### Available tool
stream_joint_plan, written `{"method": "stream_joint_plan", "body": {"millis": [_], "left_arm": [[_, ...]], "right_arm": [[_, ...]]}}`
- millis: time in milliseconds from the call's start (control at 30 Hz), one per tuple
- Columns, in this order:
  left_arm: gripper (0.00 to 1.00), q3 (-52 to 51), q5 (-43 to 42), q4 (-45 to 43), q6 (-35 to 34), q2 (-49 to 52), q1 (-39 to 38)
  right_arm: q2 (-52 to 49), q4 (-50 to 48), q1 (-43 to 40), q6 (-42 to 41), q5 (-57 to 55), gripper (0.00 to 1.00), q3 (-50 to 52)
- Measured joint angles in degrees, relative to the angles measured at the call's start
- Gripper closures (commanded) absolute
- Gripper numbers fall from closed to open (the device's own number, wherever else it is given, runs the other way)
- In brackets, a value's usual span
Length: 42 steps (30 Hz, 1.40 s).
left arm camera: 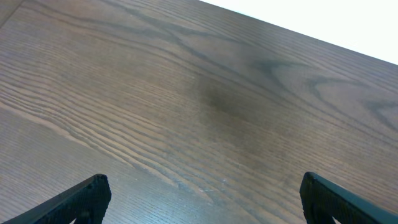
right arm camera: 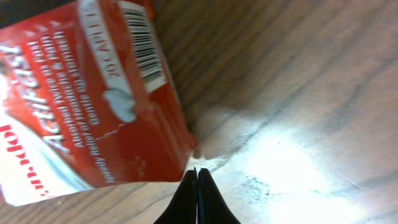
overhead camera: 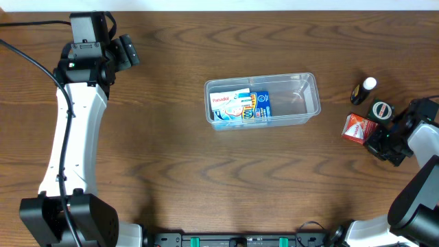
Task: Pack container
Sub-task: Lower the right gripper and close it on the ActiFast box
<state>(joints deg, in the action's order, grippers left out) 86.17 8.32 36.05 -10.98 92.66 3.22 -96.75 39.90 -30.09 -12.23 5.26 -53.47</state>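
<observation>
The container (overhead camera: 302,101) is set in the middle, partly packed (two boxes (overhead camera: 236,106) inside). The red box (right arm camera: 93,93) is to be picked next: the right gripper (right arm camera: 197,180) is closed beside it and must be spread. The left gripper (left arm camera: 205,190) is held wide, empty.

Wooden table (overhead camera: 171,171) — container (overhead camera: 296,103), red box (overhead camera: 357,127), bottle (overhead camera: 363,91)

"Panadol" in red stands on the white-and-blue box (overhead camera: 228,108) lying inside the clear container (overhead camera: 310,103). The print on the blue pack (overhead camera: 260,104) next to it is too small to read. In the right wrist view, the red box (right arm camera: 87,106) carries "Actifast" in slanted white letters. It also has a barcode (right arm camera: 142,38) with "20 CAPLE…" printed beside it, and red letters ending in "dol" on a white band. The smaller white lines beside "Actifast" are too blurred to read.
</observation>
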Motion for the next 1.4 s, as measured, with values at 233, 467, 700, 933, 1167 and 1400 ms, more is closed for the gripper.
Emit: {"method": "stream_joint_plan", "body": {"millis": [233, 467, 700, 933, 1167, 1400], "left_arm": [[0.02, 0.0, 0.0, 0.0, 0.0, 0.0, 0.0], [0.02, 0.0, 0.0, 0.0, 0.0, 0.0, 0.0], [0.02, 0.0, 0.0, 0.0, 0.0, 0.0, 0.0], [0.02, 0.0, 0.0, 0.0, 0.0, 0.0, 0.0], [0.02, 0.0, 0.0, 0.0, 0.0, 0.0, 0.0], [0.02, 0.0, 0.0, 0.0, 0.0, 0.0, 0.0]], "right_arm": [[0.0, 0.0, 0.0, 4.1, 0.5, 0.99, 0.0], [0.0, 1.1, 0.0, 4.4, -2.4, 0.99, 0.0], [0.0, -0.8, 0.0, 3.7, -5.6, 0.99, 0.0], [0.1, -1.0, 0.0, 3.7, -6.4, 0.99, -0.1], [6.1, 3.5, 0.0, 2.6, -6.1, 0.99, -2.6], [12.9, 1.8, 0.4, 0.2, -5.2, 0.01, -4.2]]}}
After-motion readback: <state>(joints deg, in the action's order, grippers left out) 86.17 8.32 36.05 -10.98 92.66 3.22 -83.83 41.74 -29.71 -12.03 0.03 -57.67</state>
